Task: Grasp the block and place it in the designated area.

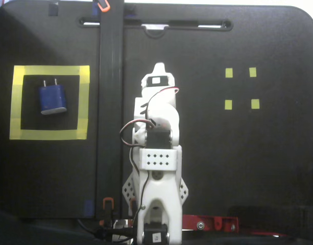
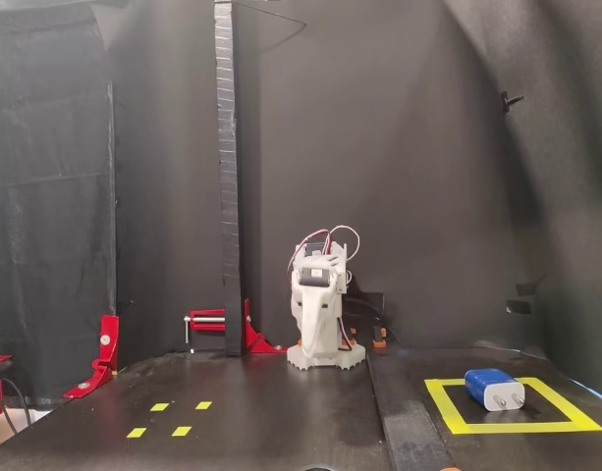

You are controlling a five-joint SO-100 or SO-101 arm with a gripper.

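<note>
Folded white arm's hand [image 1: 158, 68] appears closed and empty; blue block [image 1: 52, 98] lies inside the yellow-taped square [image 1: 84, 102]

I can't read any text, label, brand or number from here. The block [image 1: 52, 98], the arm's white body [image 1: 157, 153] and the red clamps [image 2: 217, 324] show no legible markings in both fixed views.
</note>
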